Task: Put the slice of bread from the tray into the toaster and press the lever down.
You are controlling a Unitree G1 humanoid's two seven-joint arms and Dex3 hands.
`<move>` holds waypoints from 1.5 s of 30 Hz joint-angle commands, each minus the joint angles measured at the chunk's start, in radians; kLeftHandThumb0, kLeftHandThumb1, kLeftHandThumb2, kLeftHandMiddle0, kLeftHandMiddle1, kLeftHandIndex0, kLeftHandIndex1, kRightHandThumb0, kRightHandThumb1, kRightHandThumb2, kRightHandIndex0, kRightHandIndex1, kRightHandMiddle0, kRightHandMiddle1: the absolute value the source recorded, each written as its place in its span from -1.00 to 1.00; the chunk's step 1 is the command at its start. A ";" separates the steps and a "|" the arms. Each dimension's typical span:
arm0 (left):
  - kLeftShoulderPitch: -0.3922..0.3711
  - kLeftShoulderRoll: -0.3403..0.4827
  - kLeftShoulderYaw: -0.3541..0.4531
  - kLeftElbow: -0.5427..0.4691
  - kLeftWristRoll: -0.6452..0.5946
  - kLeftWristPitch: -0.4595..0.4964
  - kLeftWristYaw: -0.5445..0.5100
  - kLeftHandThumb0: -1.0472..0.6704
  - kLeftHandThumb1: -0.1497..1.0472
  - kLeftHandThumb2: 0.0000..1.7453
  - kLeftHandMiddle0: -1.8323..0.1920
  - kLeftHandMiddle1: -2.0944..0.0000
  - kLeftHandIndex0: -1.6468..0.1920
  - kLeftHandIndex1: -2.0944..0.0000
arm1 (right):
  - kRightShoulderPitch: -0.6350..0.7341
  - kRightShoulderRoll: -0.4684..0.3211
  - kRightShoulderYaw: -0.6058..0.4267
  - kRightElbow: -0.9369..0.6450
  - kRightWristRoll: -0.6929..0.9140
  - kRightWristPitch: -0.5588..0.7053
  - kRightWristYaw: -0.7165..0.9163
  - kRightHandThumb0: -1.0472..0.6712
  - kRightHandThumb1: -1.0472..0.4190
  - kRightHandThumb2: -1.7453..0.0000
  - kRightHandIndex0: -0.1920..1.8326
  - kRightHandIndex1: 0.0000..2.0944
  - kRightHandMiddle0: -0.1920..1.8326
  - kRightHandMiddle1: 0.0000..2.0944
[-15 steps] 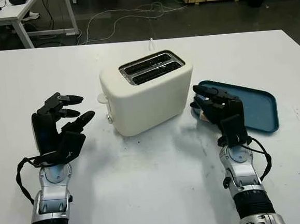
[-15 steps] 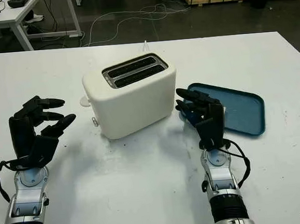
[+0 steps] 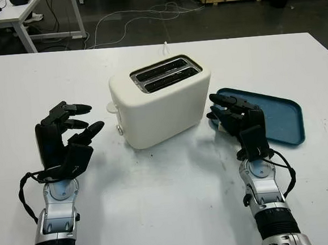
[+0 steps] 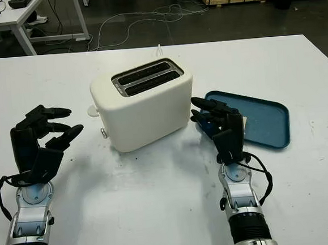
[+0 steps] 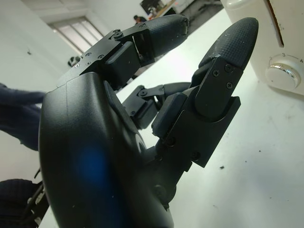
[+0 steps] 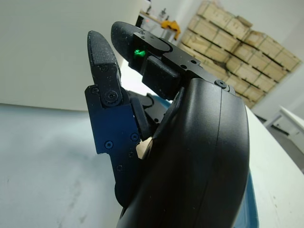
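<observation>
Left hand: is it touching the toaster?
Apart. In the left eye view, bare table separates the left hand from the toaster.

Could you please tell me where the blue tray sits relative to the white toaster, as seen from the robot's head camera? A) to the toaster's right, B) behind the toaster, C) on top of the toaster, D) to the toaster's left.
A: the blue tray lies flat on the white table to the right of the toaster, with the right hand at the tray's near left end.
</observation>
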 commanded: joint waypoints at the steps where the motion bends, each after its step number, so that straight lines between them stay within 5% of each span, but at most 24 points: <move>1: -0.008 -0.001 -0.002 0.000 -0.002 0.001 0.004 -0.66 0.29 -0.98 -0.12 0.03 -0.14 0.20 | 0.030 -0.015 0.009 -0.046 -0.006 -0.060 0.007 -0.39 -0.83 0.96 0.08 -0.29 0.27 -1.00; 7: -0.010 0.002 -0.002 0.003 0.001 -0.001 0.006 -0.67 0.30 -0.98 -0.11 0.02 -0.14 0.20 | 0.131 -0.093 0.020 -0.148 -0.200 -0.256 -0.083 -0.39 -0.83 0.97 -0.05 -0.39 0.12 -1.00; 14: -0.018 0.000 0.001 0.000 -0.017 0.002 -0.004 -0.64 0.29 -0.98 -0.10 0.01 -0.13 0.19 | 0.165 -0.218 0.012 -0.061 -0.461 -0.485 -0.287 -0.35 -0.80 0.99 -0.16 -0.45 0.01 -1.00; 29: -0.029 0.011 0.000 0.014 -0.016 -0.010 -0.003 -0.66 0.29 -0.97 -0.11 0.00 -0.13 0.18 | 0.148 -0.439 0.118 0.113 -0.797 -0.366 -0.604 -0.27 -0.76 0.99 -0.26 -0.82 -0.19 -1.00; 45: -0.030 0.014 -0.006 0.007 -0.006 -0.007 -0.007 -0.67 0.30 -0.96 -0.11 0.00 -0.13 0.18 | 0.068 -0.509 0.286 0.272 -0.879 -0.072 -0.736 -0.32 -0.78 1.00 -0.33 -0.94 -0.28 -1.00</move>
